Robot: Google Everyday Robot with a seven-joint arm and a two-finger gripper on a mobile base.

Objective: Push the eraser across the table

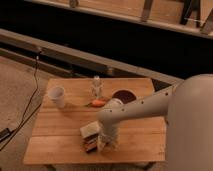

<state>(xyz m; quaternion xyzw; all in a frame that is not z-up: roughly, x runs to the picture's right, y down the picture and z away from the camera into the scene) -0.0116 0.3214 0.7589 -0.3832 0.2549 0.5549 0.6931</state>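
Observation:
The eraser (91, 144), a small black block with an orange-red stripe, lies near the front edge of the light-wood table (55, 142), just in front of a pale cream sponge block (89, 129). My gripper (107, 142) points down at the tabletop right beside the eraser's right side, seemingly touching it. The white arm (145, 106) reaches in from the right and hides part of the table behind it.
A white cup (57, 96) stands at the back left. A small clear bottle (97, 87) and an orange carrot-like piece (98, 103) are at the back middle, with a dark round dish (124, 95) to their right. A cable (30, 102) hangs left of the table.

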